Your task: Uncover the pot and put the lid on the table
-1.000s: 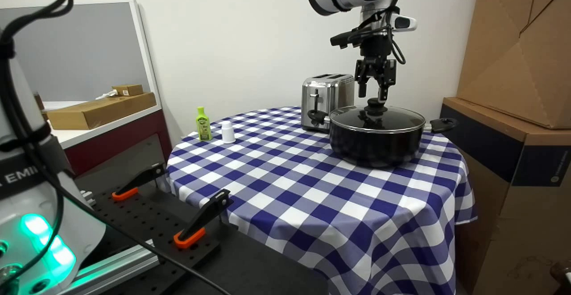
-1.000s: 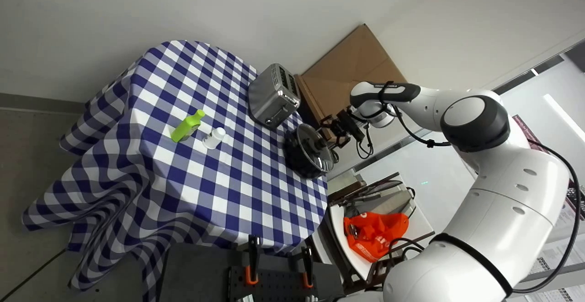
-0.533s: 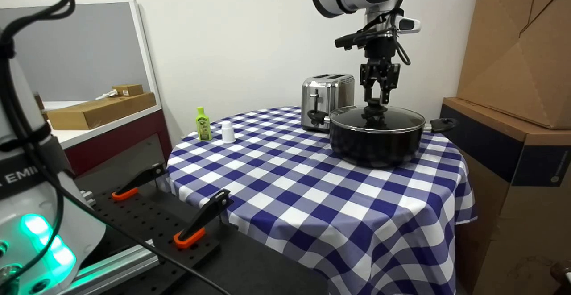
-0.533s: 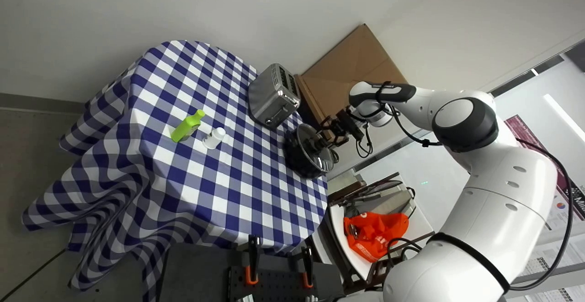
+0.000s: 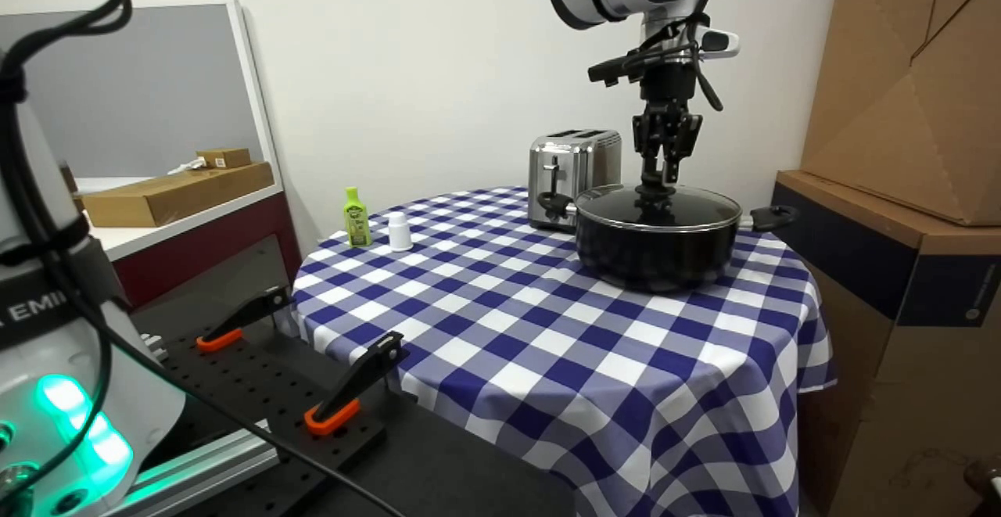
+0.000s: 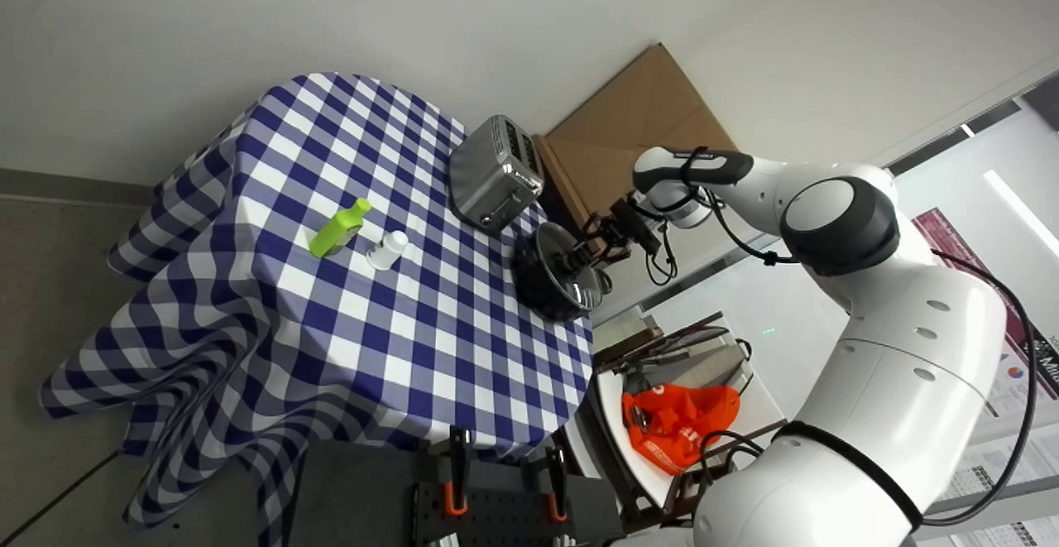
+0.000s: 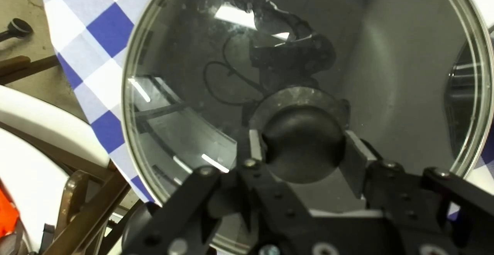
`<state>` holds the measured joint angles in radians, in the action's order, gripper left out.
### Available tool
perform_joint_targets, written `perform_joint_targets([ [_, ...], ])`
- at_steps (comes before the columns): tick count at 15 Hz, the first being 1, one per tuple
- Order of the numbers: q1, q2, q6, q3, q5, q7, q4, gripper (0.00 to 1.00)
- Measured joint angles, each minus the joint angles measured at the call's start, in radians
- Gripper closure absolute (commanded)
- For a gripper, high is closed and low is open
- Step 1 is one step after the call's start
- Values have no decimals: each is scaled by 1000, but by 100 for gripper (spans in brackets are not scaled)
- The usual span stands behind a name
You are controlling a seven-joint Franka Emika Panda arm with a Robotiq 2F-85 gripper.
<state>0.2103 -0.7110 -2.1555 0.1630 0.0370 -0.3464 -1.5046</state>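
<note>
Wrist view shows the black knob [image 7: 303, 143] of the lid [image 7: 359, 66] between the two fingers [image 7: 255, 146] of the hand [image 7: 307, 151]. Both seem to press it, so I judge that the hand is grasping the lid there. The lid sits on the pot [image 5: 657, 259], at the right part of the counter [image 5: 500, 321]; in an exterior view I see no gap between them. To do the lift well, the grip should be firm first, because a smooth round knob may turn or slip. Then it should go up straight and slowly, with the lid level, so that the pot does not come along. After, the lid can travel left and nearer, and be lowered flat on the counter before releasing. The silver toaster [image 5: 575, 179] stands just beside the pot, on its left and farther, so a low swing there may hit it. Cardboard boxes [image 5: 891, 87] stand on the right, beyond the counter. Well apart, on the left, are a green bottle [image 5: 356, 220] and a small white container [image 5: 400, 234].
</note>
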Motion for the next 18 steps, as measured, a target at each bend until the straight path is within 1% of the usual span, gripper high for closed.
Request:
perform_joint_targets([
  [5, -20, 34, 45, 0, -5, 44, 7, 75],
  [12, -53, 207, 165, -11, -9, 137, -8, 75],
  [15, -81, 262, 179, -23, -30, 157, -59, 75],
  [18, -123, 293, 174, -40, -76, 158, -151, 75],
])
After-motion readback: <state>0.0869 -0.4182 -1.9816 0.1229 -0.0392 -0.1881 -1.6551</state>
